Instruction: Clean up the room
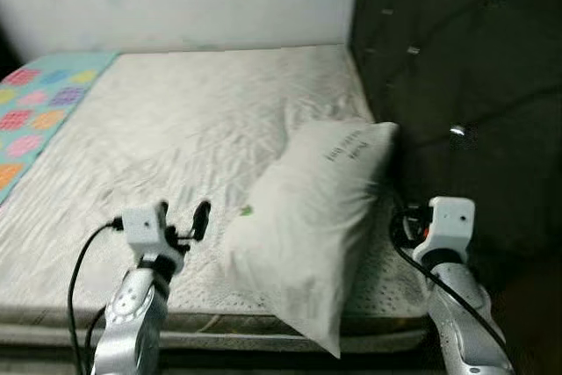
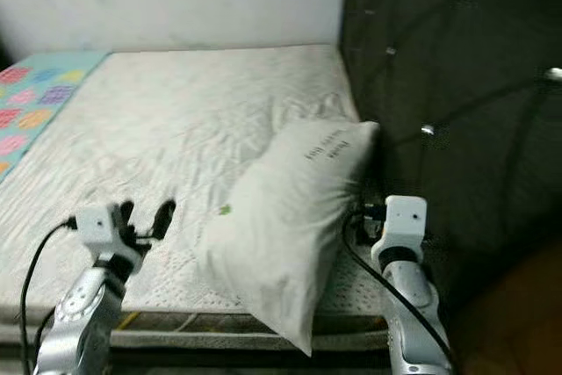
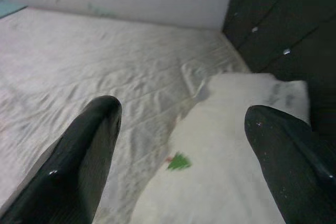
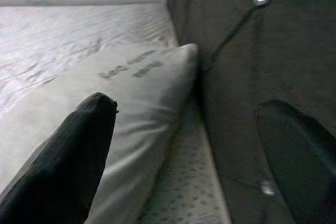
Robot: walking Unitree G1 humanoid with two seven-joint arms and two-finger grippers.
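left tool (image 1: 184, 221): near left, over the bed's near edge, its 2 black fingers (image 3: 79, 166) spread wide, holding nothing
right tool (image 4: 184, 171): near right, between pillow and headboard, fingers wide apart, holding nothing
pillow (image 1: 307, 217): white, with dark lettering and a small green mark, lying at the bed's right side, far corner touching the headboard
bed (image 1: 176, 129): bare, wrinkled white mattress
headboard (image 1: 457, 68): dark, tufted, right side
blanket (image 1: 35, 111): teal with coloured patches, far left
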